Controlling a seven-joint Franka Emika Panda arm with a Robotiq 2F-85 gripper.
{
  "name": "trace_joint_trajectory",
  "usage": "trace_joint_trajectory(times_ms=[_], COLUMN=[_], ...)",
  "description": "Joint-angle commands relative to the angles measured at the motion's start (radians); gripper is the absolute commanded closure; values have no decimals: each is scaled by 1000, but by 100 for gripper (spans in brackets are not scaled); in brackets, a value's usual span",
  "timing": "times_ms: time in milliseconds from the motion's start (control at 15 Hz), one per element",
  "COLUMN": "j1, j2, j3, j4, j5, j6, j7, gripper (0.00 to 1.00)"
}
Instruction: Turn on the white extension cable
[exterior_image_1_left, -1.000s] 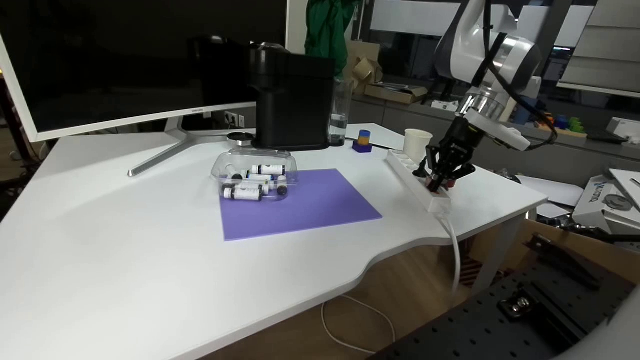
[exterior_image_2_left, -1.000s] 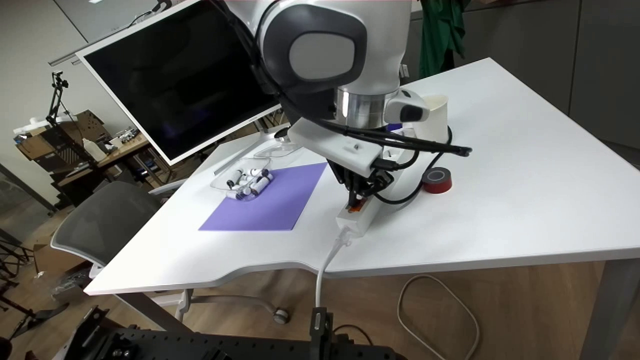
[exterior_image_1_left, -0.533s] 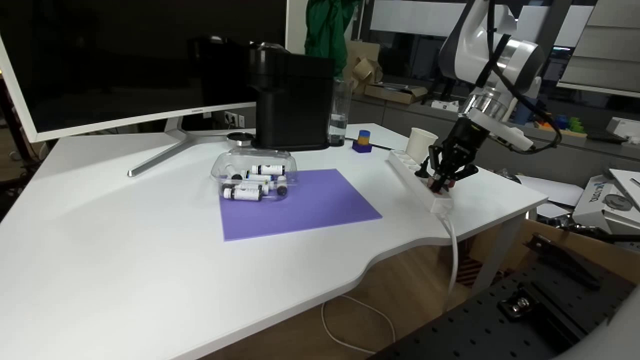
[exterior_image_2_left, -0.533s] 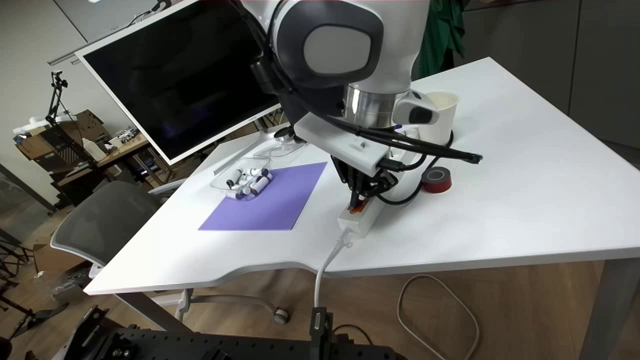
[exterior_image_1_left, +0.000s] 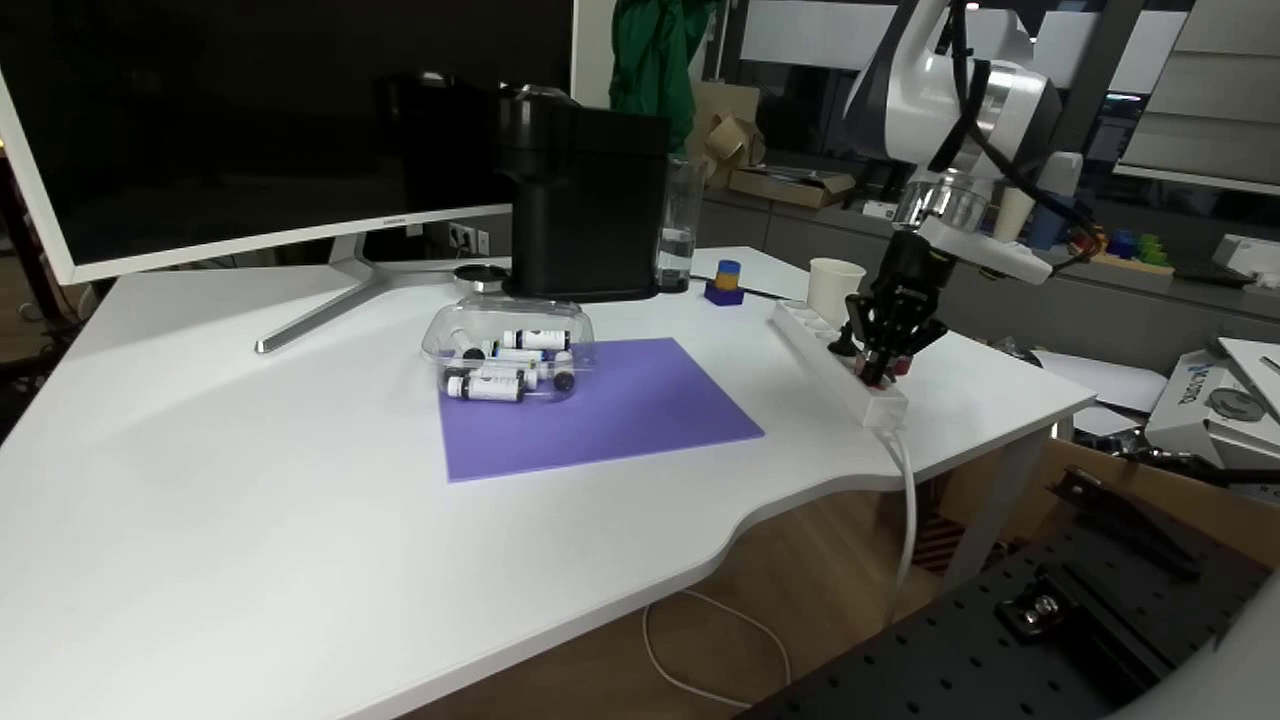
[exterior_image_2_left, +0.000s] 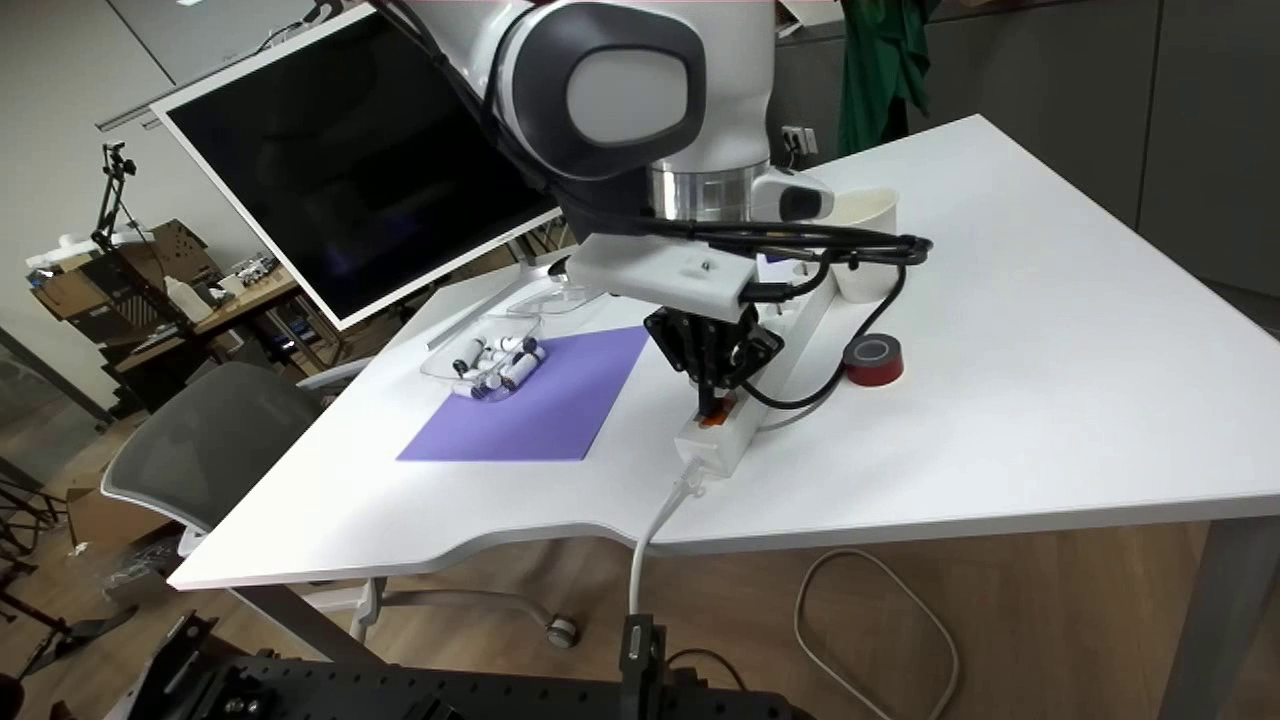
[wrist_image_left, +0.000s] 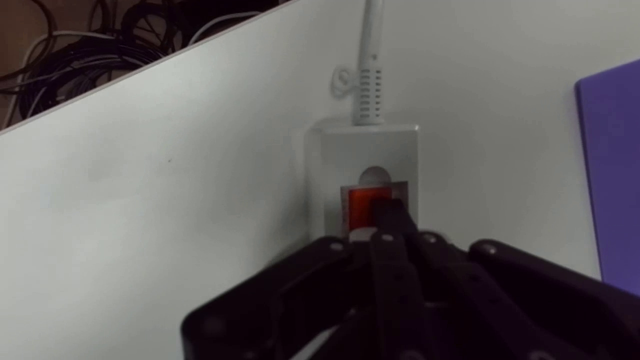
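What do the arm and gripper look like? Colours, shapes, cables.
White, rounded arm with a dark grey joint cover framing a light grey panel, then a silver collar and white housing. The gripper is black, with angular linkages and slim fingers. Black cables run along the arm.

White extension cable (exterior_image_1_left: 830, 362): smooth plastic, low sheen; its red switch (wrist_image_left: 361, 207) translucent-looking plastic. Jaws: dark, matt finish. Arm collar (exterior_image_2_left: 705, 193): polished metal, reflective. Tabletop (exterior_image_1_left: 300, 500): smooth, faint sheen. Purple sheet (exterior_image_1_left: 620, 420): smooth, matt. Tray (exterior_image_1_left: 490, 315): clear plastic, glossy. Monitor screen (exterior_image_1_left: 250, 120): glossy. Green cloth (exterior_image_1_left: 655, 75): matt, soft-looking. Floor (exterior_image_2_left: 1060, 630): wood-look, satin
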Motion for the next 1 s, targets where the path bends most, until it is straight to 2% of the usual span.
trace_joint_trajectory(times_ms=[0, 400, 933], j1=[53, 112, 146], j2=[-19, -104, -204], j3=[-23, -47, -49], j4=[-96, -232, -368], j5=[-83, -190, -308], j6=[77, 202, 361], j7=[65, 126, 120], gripper=[100, 100, 100])
